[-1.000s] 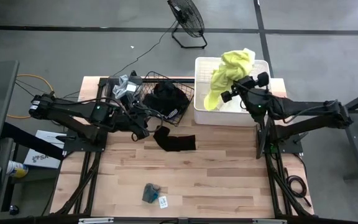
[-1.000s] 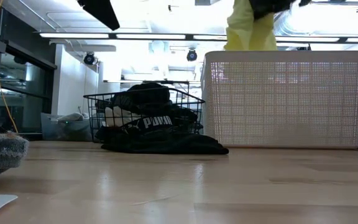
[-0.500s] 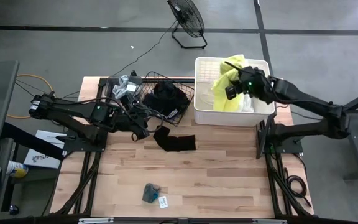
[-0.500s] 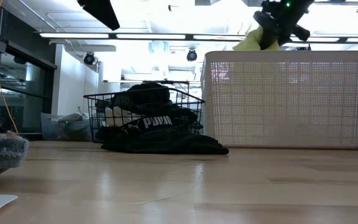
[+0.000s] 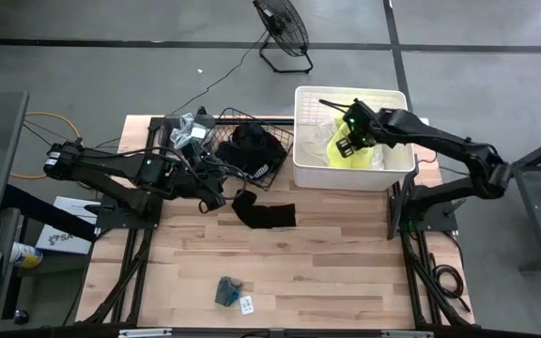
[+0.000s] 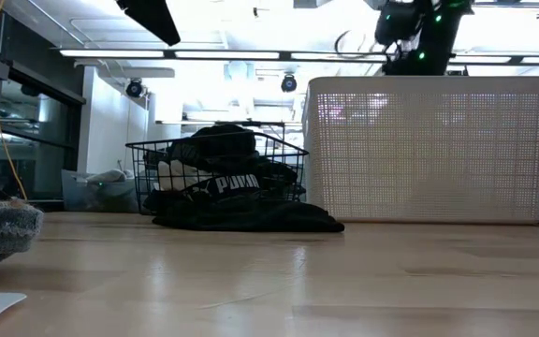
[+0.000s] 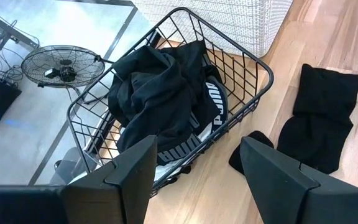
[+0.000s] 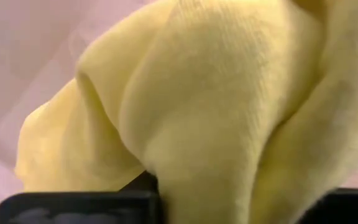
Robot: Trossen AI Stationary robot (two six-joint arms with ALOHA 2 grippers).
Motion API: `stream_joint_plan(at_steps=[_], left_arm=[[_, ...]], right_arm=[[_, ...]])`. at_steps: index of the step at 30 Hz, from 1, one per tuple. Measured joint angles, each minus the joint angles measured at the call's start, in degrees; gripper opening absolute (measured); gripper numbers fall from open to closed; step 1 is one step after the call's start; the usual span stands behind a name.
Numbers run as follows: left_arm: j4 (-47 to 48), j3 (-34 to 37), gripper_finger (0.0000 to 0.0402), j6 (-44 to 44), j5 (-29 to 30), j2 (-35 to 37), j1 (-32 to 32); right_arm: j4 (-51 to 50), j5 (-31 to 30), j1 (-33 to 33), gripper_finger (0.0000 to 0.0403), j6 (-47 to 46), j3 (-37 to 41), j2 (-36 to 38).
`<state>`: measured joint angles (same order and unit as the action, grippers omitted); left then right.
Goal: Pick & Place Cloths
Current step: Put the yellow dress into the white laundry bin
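Note:
A neon yellow cloth point(image 5: 332, 150) sits inside the white tub point(image 5: 393, 178) at the table's far right. My right gripper point(image 5: 350, 145) reaches down into the tub and is shut on this cloth, which fills the right wrist view point(image 8: 216, 106). Black cloths point(image 7: 163, 93) are heaped in the black wire basket point(image 5: 280, 141). Another black cloth point(image 5: 263, 212) lies flat on the table in front of the basket. My left gripper point(image 7: 197, 180) hovers open just left of that cloth point(image 7: 319, 118) and touches nothing. My right gripper pinches a bunched fold of the yellow cloth point(image 8: 229, 193) between its two fingers point(image 8: 73, 208). The fingers slant down from the table's right side into the tub. The rest of the cloth bulges out beyond the fingers and lies within the tub walls.
A pale sheer cloth point(image 5: 374, 160) lies in the tub beside the yellow one. A grey and white cloth point(image 5: 191, 130) sits at the basket's left end. A small grey-blue item with a white tag point(image 5: 230, 293) lies near the table's front edge. A floor fan point(image 5: 283, 28) stands beyond the table.
My right gripper has gone down into the tub, tipping from nearly level to steeply downward. The yellow cloth, which hung high over the tub's rim, has come down with it and now sits inside the tub.

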<state>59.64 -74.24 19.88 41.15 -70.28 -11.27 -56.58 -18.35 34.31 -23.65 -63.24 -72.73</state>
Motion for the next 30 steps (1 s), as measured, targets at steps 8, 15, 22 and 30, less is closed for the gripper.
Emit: stream_joint_plan(at_steps=[8,15,22,30], left_arm=[[0.0,0.0,0.0225,0.0,0.0,0.0,0.0],[0.0,0.0,0.0225,0.1,0.0,0.0,0.0],[0.1,0.0,0.0225,0.2,0.0,0.0,0.0],[0.2,0.0,0.0225,0.2,-0.5,0.0,0.0]], right_arm=[[0.4,5.8,2.5,0.0074,2.5,0.0,-6.0],[2.3,8.1,4.8,0.0096,2.5,0.0,-9.0],[3.6,11.3,6.0,0.0098,2.5,0.0,-11.4],[8.5,12.4,6.0,0.0148,2.6,0.0,-13.4]])
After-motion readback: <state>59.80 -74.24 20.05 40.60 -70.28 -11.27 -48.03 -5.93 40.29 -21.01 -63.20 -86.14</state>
